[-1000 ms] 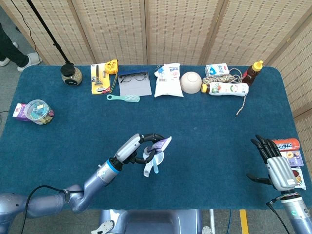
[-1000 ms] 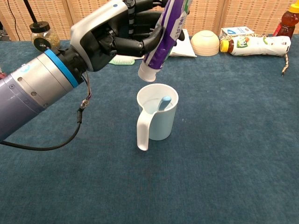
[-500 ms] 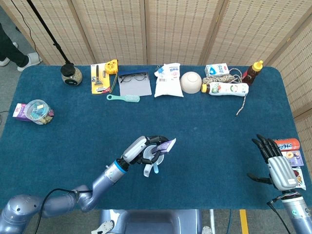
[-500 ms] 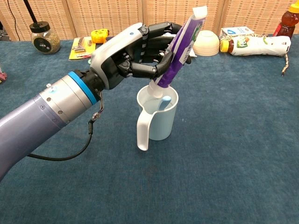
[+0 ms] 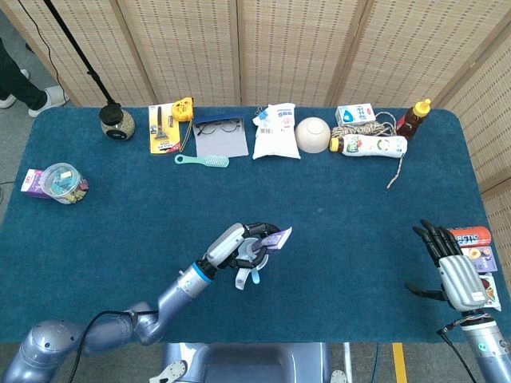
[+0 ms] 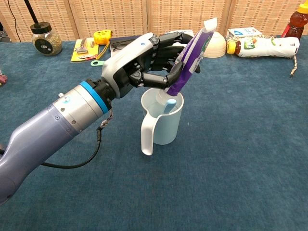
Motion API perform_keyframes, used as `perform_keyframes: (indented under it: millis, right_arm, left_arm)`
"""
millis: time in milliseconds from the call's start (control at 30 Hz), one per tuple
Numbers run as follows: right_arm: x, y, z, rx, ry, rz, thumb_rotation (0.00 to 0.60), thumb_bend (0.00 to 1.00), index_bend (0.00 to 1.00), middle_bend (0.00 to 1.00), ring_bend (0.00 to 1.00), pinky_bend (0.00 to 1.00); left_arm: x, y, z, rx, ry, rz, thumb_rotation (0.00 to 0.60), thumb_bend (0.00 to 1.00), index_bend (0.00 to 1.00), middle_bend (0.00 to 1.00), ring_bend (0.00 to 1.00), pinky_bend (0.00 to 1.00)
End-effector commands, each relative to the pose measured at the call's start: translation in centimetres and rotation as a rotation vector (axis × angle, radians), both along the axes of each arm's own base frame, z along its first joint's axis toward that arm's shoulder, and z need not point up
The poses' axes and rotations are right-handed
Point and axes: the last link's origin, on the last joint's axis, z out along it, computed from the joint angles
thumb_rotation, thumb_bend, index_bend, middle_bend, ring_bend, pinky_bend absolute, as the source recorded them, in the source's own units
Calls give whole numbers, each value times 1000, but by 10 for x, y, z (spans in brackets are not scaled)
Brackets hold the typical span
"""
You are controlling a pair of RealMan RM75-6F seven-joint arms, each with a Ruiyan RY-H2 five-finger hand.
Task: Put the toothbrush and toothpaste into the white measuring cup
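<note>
My left hand (image 6: pixel 144 65) is wrapped around the purple toothpaste tube (image 6: pixel 190 57), cap end down and already inside the mouth of the white measuring cup (image 6: pixel 166 126), tube leaning up and away to the right with its crimped flat end highest. The toothbrush (image 6: pixel 168 105) is in the cup: its light blue end sticks out over the rim, close to where the tube goes in. The cup stands upright on the blue worktop (image 6: pixel 240 159), near the front edge in the middle, handle toward me. To finish this well: lower the tube a bit more so the cap end seats at the bottom, I judge, then ease my fingers apart slowly and let the tube lean on the rim. Its upper half is well above the rim, so a quick release could lever the light cup over or flick the toothbrush out. Lift the hand straight up and clear of the tube, no sideways drag against the rim or handle. My right hand (image 5: pixel 455 275) is idle at the far right edge of the worktop, fingers spread, holding nothing.
</note>
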Motion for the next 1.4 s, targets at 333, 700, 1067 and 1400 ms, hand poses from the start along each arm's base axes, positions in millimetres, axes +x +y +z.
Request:
perform_keyframes:
  millis: [333,700,1067,1400]
  right_arm:
    - [0,0,-1,4,1,1,600,0,0,0,0,0]
    - [0,0,1,-2,-5,3,600,0,0,0,0,0]
    - [1,1,1,1,-5,5,600,0,0,0,0,0]
    - [1,1,0,3,-4,6,600,0,0,0,0,0]
  left_arm:
    - [-3,-2,-13,-12,3,4,600,583,585,450,338,441]
    - [-8,-6,-21,-5,12,11,600,583,558,435,308,441]
    - [-14,-5,-22,30,20,4,600,575,249,289,170,421]
    - [-16,-6,-22,38,9,2,600,560,176,167,75,377]
